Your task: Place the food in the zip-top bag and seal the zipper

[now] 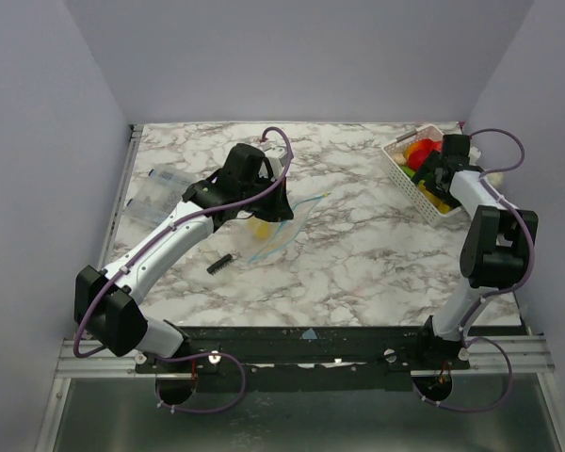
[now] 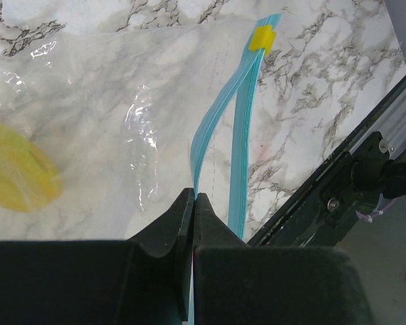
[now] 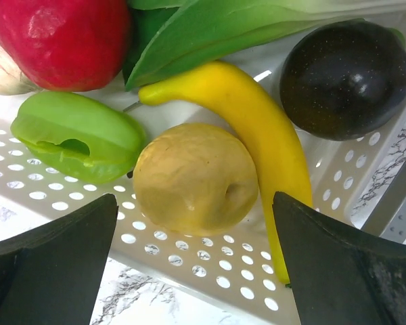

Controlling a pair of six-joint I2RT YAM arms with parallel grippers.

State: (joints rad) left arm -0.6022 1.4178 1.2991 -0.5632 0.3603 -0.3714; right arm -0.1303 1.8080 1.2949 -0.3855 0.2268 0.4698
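The clear zip-top bag lies mid-table with a yellow food piece inside. My left gripper is shut on one lip of the teal zipper and holds the mouth apart; a yellow slider sits at the strip's far end. The yellow piece shows through the bag. My right gripper is open above the white basket, its fingers either side of a tan-yellow round fruit. A yellow banana, a green piece, a red fruit and a dark round fruit lie around it.
The white perforated basket stands at the back right, near the wall. A small black bar lies in front of the bag. A clear packet lies at the table's left edge. Grey walls close in both sides.
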